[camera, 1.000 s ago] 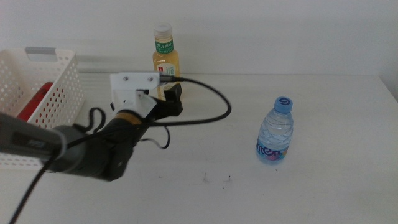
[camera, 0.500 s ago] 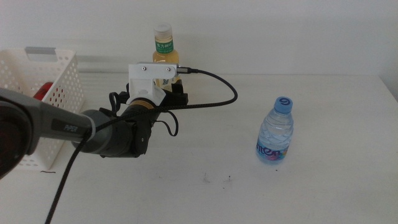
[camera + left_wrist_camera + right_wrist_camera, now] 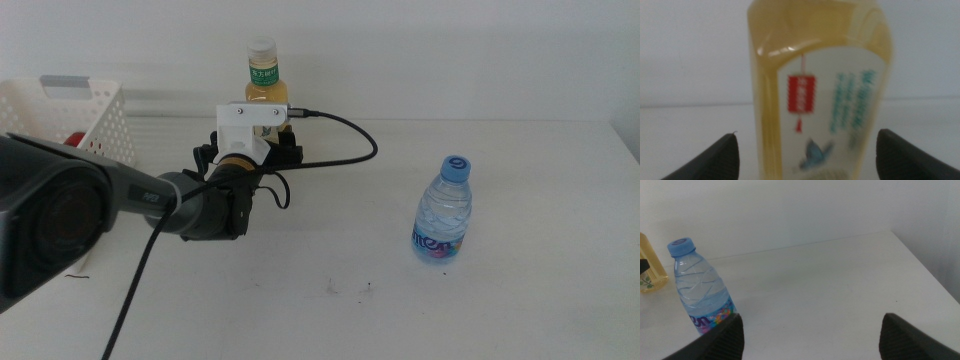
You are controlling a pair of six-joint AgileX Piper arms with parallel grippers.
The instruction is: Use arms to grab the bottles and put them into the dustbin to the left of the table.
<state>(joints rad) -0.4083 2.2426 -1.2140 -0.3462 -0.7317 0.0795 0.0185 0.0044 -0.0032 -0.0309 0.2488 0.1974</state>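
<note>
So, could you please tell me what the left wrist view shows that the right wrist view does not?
Only the left wrist view shows the left end effector open, a jaw on each side of the yellow tea bottle, with its label close up. Only the right wrist view shows the clear water bottle and the open right end effector, holding nothing. Both show the tea bottle and white table.

Yellow tea bottle [image 3: 264, 80], white cap, upright at the table's [image 3: 520, 300] far edge. Clear water bottle [image 3: 442, 212], blue cap, upright right of it. Red can [image 3: 74, 139] inside the dustbin [image 3: 95, 115].
</note>
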